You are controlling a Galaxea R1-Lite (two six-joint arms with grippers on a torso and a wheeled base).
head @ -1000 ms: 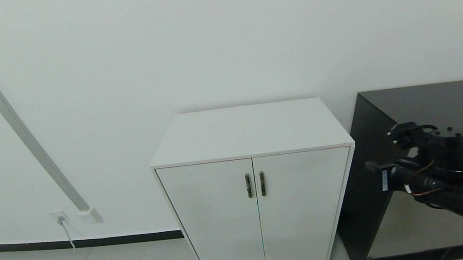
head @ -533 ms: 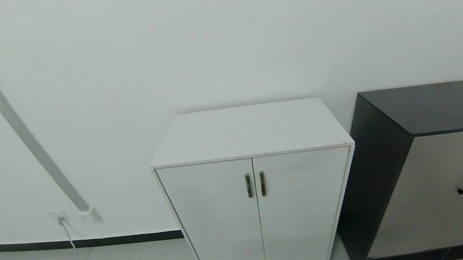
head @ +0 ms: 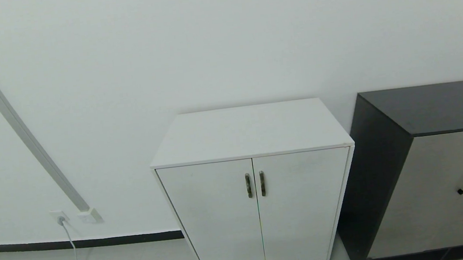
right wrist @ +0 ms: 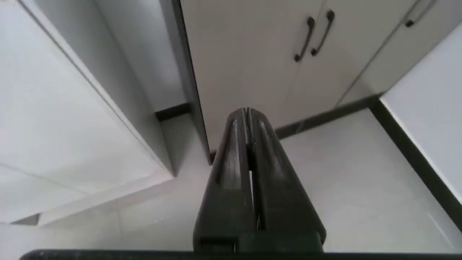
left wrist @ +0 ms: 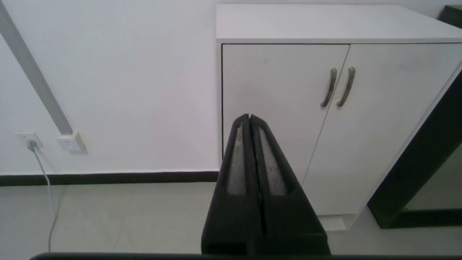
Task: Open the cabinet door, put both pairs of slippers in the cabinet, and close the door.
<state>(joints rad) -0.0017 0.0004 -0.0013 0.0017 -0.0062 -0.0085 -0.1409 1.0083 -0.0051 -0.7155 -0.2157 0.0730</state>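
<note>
Fingers [left wrist: 237, 166] pressed flat together on left gripper [left wrist: 250, 119], same on right gripper [right wrist: 250, 112]. Faces white cabinet [head: 249, 132] against the wall [head: 221, 39], its 2 doors [head: 215, 219] closed, 2 handles [head: 248, 185] side by side at the seam, black cabinet [head: 376, 174] just beside it on the right

Left gripper [left wrist: 250, 119]: fingers pressed together, nothing between them, low before the white cabinet [left wrist: 285, 79]. Both cabinet doors flush; two dark handles [left wrist: 330, 87] upright, side by side at the centre seam. Black cabinet [left wrist: 426, 162] just beside it. On the wall: slanting grey trunking [left wrist: 32, 68], two sockets [left wrist: 71, 143], a cable [left wrist: 48, 184] hanging from one. Black skirting [left wrist: 108, 177] above pale floor [left wrist: 130, 217].
</note>
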